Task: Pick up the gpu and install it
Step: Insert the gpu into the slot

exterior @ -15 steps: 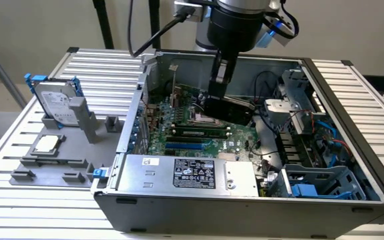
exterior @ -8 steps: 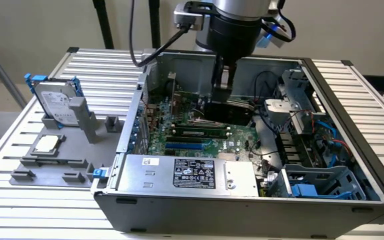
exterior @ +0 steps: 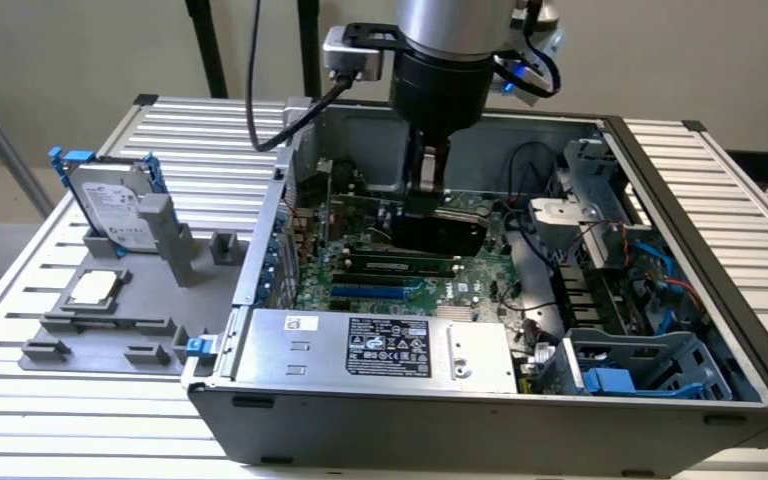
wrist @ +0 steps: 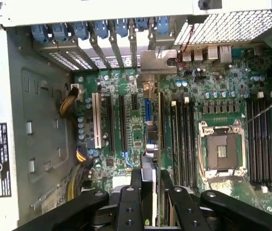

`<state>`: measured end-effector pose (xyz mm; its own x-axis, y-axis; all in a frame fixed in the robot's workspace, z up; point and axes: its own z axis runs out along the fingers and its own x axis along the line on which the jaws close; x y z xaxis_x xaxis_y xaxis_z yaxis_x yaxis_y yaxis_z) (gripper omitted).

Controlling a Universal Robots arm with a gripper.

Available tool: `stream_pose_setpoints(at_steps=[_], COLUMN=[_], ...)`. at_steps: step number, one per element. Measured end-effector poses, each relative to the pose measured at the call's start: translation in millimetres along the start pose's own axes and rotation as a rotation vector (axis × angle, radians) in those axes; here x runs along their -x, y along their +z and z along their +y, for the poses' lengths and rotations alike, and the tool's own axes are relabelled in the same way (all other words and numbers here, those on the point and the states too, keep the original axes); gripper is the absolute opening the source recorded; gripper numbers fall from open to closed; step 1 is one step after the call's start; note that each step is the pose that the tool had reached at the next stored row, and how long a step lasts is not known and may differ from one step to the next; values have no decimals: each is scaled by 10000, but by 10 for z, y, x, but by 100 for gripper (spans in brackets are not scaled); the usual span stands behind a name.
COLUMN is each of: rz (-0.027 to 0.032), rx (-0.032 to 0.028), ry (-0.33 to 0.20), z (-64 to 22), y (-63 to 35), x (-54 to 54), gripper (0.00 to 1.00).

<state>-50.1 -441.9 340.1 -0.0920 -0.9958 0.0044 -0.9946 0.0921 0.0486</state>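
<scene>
The gpu (exterior: 434, 232) is a dark flat card, held on edge just above the green motherboard (exterior: 398, 285) inside the open computer case (exterior: 491, 420). My gripper (exterior: 427, 195) reaches down into the case from above and is shut on the card's upper edge. In the wrist view the gpu (wrist: 149, 144) shows edge-on between my two black fingers (wrist: 136, 185). Its silver bracket (wrist: 157, 61) is short of the case's rear slot openings, and the gripper (wrist: 150, 185) is centred over the card. The card runs along a slot beside the memory slots; it is not yet seated.
Outside the case, on the exterior view's left, a grey fixture (exterior: 117, 330) holds a silver hard drive with blue rails (exterior: 111, 200) and a small square CPU chip (exterior: 95, 288). The power supply (exterior: 384, 350), an empty CPU socket (wrist: 221, 151), a white expansion slot (wrist: 96, 120) and cables (exterior: 651, 270) crowd the case.
</scene>
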Motion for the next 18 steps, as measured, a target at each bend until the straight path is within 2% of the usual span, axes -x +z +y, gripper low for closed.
stream_pose_setpoints(at_steps=[3, 6, 12, 18], rz=[-28, -66, -161, -210], rx=[-14, -23, -38, -51], ry=[-20, -78, -387, -681], z=[130, 219, 293, 297], y=[60, 117, 230, 339], x=[-12, -21, -30, -37], gripper=[27, 27, 27, 27])
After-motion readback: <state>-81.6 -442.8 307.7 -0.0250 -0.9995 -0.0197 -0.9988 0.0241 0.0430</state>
